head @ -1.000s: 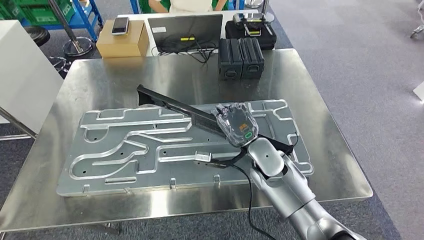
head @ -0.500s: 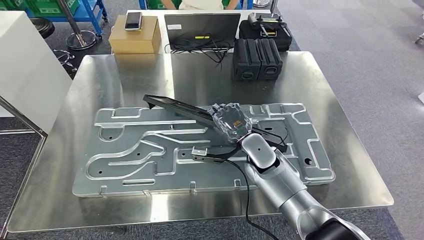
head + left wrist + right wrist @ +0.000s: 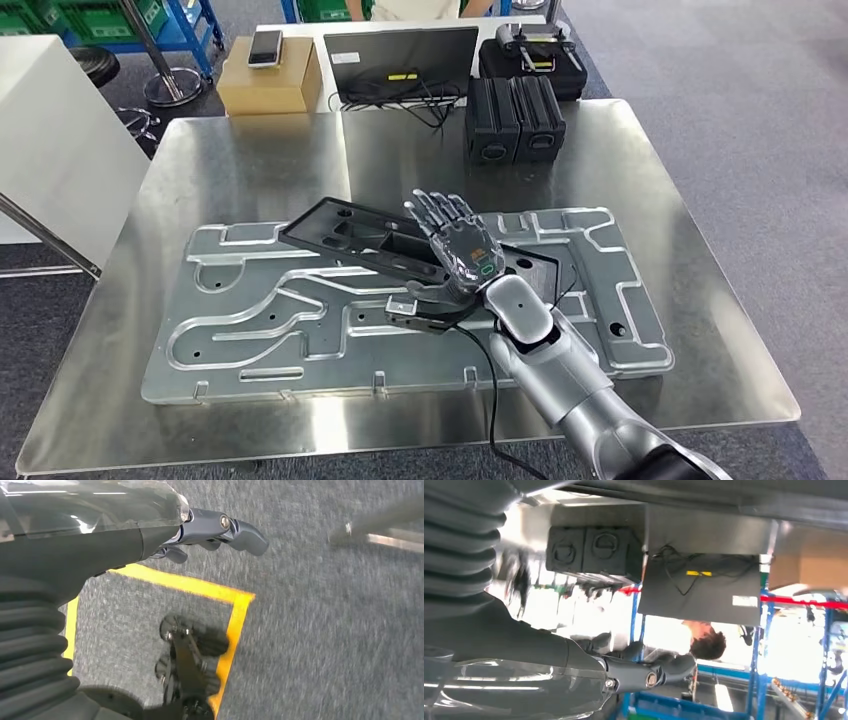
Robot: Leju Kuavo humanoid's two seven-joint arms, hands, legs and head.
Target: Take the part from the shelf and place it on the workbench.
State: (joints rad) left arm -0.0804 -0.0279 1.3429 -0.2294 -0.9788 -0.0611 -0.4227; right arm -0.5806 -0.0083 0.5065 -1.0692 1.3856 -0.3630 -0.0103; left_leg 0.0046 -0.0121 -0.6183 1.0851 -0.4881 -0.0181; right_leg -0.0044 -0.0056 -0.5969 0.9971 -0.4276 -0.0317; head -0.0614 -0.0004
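Risk here was a snag – the right robot hand (image 3: 455, 243) hovered with fingers spread, holding nothing, right over the flat black plastic part (image 3: 372, 239) lying on the grey ribbed metal plate (image 3: 250, 310) on the shiny steel desk (image 3: 230, 160). A careless pull-back could drag it. Left robot hand (image 3: 215, 530) hung by the floor, fingers open, nothing in them. Plenty of bare desk around – edges well apart.

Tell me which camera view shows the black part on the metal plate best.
The head view shows it best: the black part lies flat on the metal plate, beneath the open right robot hand. The right wrist view looks toward the black cases and laptop instead, and the left wrist view looks down at the floor.
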